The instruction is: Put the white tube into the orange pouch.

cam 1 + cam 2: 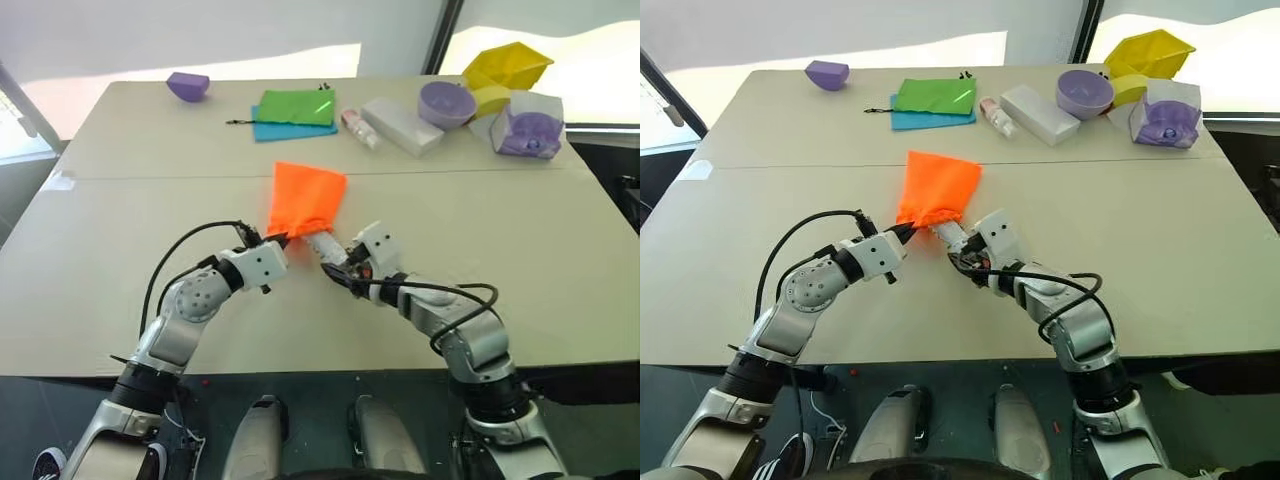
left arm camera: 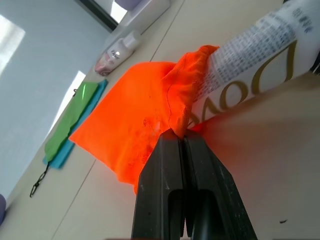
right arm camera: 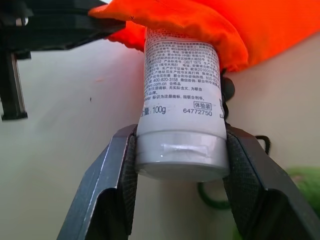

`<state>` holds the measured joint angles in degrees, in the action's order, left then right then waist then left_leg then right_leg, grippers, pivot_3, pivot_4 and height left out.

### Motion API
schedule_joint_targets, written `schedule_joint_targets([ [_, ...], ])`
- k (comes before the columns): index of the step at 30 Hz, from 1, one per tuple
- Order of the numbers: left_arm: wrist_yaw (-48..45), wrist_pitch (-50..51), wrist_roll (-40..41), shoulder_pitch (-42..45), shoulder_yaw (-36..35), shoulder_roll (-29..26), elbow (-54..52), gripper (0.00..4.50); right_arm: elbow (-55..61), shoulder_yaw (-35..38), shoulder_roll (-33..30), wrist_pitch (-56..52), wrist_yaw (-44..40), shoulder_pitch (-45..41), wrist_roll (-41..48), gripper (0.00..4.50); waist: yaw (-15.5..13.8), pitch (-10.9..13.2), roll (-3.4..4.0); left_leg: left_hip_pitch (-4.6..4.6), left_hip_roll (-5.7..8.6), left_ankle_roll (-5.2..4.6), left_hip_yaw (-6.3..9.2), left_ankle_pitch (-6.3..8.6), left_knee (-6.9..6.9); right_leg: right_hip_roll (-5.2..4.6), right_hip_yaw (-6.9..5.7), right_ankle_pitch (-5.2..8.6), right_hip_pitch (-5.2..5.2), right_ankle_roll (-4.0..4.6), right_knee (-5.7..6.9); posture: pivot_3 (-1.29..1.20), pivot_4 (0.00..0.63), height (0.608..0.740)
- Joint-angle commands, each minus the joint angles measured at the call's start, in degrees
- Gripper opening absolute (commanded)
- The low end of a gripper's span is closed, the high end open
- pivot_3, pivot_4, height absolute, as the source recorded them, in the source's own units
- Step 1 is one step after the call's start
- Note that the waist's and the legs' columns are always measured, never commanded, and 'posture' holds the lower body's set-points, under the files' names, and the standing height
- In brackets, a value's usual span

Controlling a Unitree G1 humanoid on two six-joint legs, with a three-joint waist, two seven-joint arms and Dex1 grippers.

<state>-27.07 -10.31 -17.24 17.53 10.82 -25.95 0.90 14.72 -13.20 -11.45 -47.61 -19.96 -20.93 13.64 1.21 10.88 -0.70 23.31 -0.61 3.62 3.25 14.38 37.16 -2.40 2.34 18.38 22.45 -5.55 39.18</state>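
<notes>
White tube (image 3: 181,105) sits clamped between the fingers of the right end effector (image 3: 180,180), which grips it by the capped end, while its far end is already poking into the mouth of the orange pouch (image 1: 307,198). The pouch lies near the middle of the surface (image 1: 120,290), its closed bottom pointing toward twelve o'clock and its opening toward six. The left end effector (image 2: 181,150) has its fingers pressed together on a fold of the pouch's rim, at about nine o'clock from the tube, holding that edge up.

Judging from this, the insertion is only partly done: most of the printed body is outside the fabric. The main risk is that the gathered rim bunches against the tube's shoulder, so a further push would shove the whole pouch toward twelve o'clock rather than slide the tube in. The left pinch holds only a thin fold; if the fabric slips out, the mouth would likely collapse. Letting go too early is another hazard, since the tube could roll back out onto the surface. The dark cord (image 3: 260,145) and the fuzzy green ball (image 3: 305,185) lie just beside the right fingers and could snag them on withdrawal.

Well apart, toward twelve o'clock, lie the green pouch (image 1: 297,106), the white box (image 1: 402,127) and the purple bowl (image 1: 447,103); none is in the way.
</notes>
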Motion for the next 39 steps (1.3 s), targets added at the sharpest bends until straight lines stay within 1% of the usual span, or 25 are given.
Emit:
schedule_joint_targets([
  [1,0.53,-0.53,0.91,-0.36,-0.78,-0.26,-1.67,0.0,-2.95,-1.43,1.94,4.24,1.71,-1.16,-2.65,1.81,-0.14,0.0,0.0,0.0,0.0,0.0,0.0,0.0,0.0,0.0,0.0,0.0,0.0,0.0,0.0,0.0,0.15,0.74],
  [2,0.51,-0.45,1.01,-0.53,-0.87,-0.26,-1.88,0.0,-3.54,-1.73,2.31,4.92,2.09,-1.3,-3.29,1.81,-0.17,0.0,0.0,0.01,0.01,0.0,0.0,0.0,0.0,-0.02,0.0,0.0,0.0,0.0,-0.01,0.0,0.15,0.74],
  [5,0.36,-0.27,1.11,-0.89,-1.09,-0.41,-2.43,0.0,-4.77,0.79,4.57,4.87,4.78,-2.02,-3.67,1.81,-0.15,0.0,0.0,0.02,0.02,0.0,-0.03,0.0,0.01,-0.06,0.01,0.0,-0.01,0.0,-0.04,0.0,0.15,0.74],
  [10,0.27,0.07,1.44,-1.65,-1.42,-0.53,-3.36,0.0,-1.99,3.33,4.16,2.99,4.23,-1.14,-1.84,1.81,-0.25,0.0,0.0,0.02,0.02,0.02,-0.01,-0.02,0.02,-0.06,0.0,0.0,-0.01,0.0,-0.02,0.0,0.15,0.74],
  [14,0.22,0.3,1.68,-1.41,-1.24,-0.28,-3.44,0.0,-2.4,4.45,6.74,1.67,5.34,-1.24,-0.56,1.81,-0.15,0.0,0.0,0.03,0.01,0.02,0.0,-0.02,0.0,-0.05,0.0,0.0,0.0,0.0,-0.02,0.0,0.15,0.74],
  [22,-0.78,1.34,3.93,-1.11,-1.05,1.07,-3.9,0.0,-8.74,5.9,10.86,3.76,8.88,-4.18,-1.93,1.81,-0.05,0.0,0.0,0.02,0.01,0.02,-0.02,-0.02,0.0,-0.03,0.0,0.0,0.01,0.0,-0.01,0.0,0.15,0.74],
  [27,-1.17,2.37,4.44,-1.53,-0.87,1.34,-5.23,0.0,-11.4,6.91,14.0,4.14,10.17,-6.37,-0.88,1.81,-0.04,0.0,0.0,0.02,0.0,0.03,-0.01,-0.02,-0.01,-0.04,0.01,-0.01,0.01,0.0,0.0,0.0,0.15,0.74],
  [32,-1.77,2.81,5.54,-1.55,-0.57,1.72,-6.07,0.0,-15.03,6.1,15.22,5.92,10.84,-8.07,-2.47,1.81,0.03,0.0,0.01,0.02,0.0,0.03,-0.03,-0.02,-0.01,-0.04,0.01,-0.01,0.03,0.0,0.0,0.0,0.15,0.74],
  [39,-2.15,3.26,5.86,-1.27,-0.35,1.96,-6.22,0.0,-20.84,6.51,16.87,8.77,10.32,-13.32,-2.7,1.81,0.12,0.0,0.01,0.01,-0.01,0.05,-0.02,-0.05,-0.02,0.0,0.01,-0.03,0.06,0.04,0.03,0.0,0.15,0.74],
])
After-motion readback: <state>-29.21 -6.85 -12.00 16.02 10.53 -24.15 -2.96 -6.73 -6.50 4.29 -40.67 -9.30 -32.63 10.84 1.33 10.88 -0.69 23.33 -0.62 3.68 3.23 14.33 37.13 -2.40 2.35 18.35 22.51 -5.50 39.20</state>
